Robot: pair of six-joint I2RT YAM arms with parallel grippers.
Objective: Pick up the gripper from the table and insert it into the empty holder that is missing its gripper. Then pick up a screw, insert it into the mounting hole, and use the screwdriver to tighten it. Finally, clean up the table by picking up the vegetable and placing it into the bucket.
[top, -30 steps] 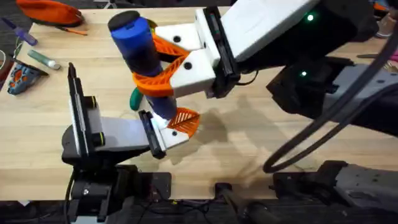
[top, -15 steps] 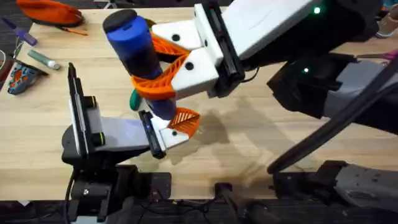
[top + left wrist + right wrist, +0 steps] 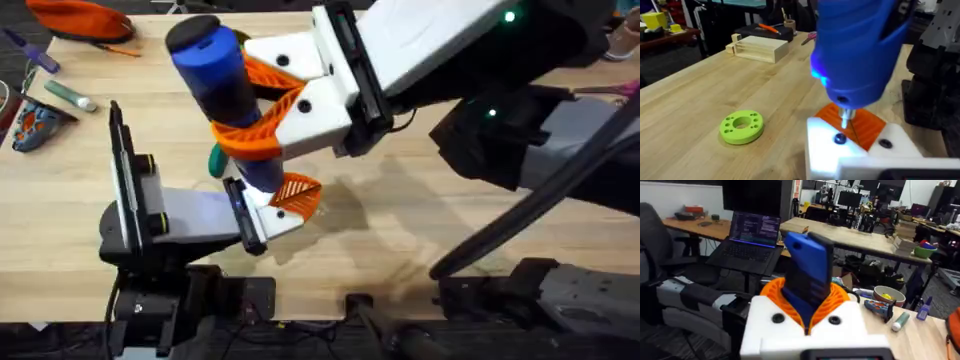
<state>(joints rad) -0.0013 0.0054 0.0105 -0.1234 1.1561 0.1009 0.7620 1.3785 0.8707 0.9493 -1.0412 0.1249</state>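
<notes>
While the left gripper lies low over the table with its white finger mounts pointing right, I cannot tell how far apart its fingers stand. At its tip sits the gripper, the orange wedge, seated in the empty holder just right of and touching the mount's white body. In the left wrist view the same orange piece lies directly ahead of the white mount, whose face carries two dark holes. Well off to the side of that mount on the table lies a bright green disc with holes, and farther off stands a wooden block.

Above the left gripper stands the screwdriver, upright and slightly tilted, its thin metal tip just over one of the holes in the mount. A small green shape peeks out just left of the screwdriver's body, too hidden to identify.

To the right, the right gripper reaches in across the middle, its orange pads clamped around the screwdriver's blue barrel. In the right wrist view the blue barrel rises straight out from between the two pads.
</notes>
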